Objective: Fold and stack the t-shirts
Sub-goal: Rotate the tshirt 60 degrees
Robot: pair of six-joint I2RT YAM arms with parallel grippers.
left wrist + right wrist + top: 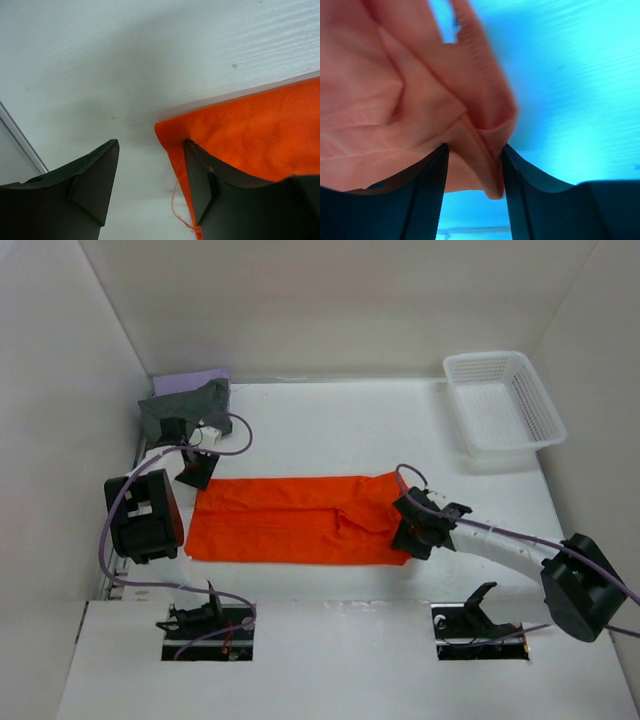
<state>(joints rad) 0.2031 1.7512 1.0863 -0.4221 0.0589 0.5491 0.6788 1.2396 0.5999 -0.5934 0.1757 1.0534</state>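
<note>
The orange t-shirt [300, 520] lies folded into a long flat band across the middle of the table. My left gripper [196, 476] is at its far left corner. In the left wrist view that gripper [150, 150] is open, with bare table in the gap and the orange corner [240, 130] against its right finger [200, 180]. My right gripper [405, 525] sits on the shirt's rumpled right end. Its jaws [475, 150] stand apart with a loose fold of the shirt [395, 100] between them. The dark grey t-shirt [185, 405] lies on the lavender t-shirt [200, 378] at the far left corner.
A white mesh basket [500, 400] stands at the far right. White walls close in the table on three sides. The table's left edge strip [20, 140] runs close to my left gripper. Cables loop from both arms.
</note>
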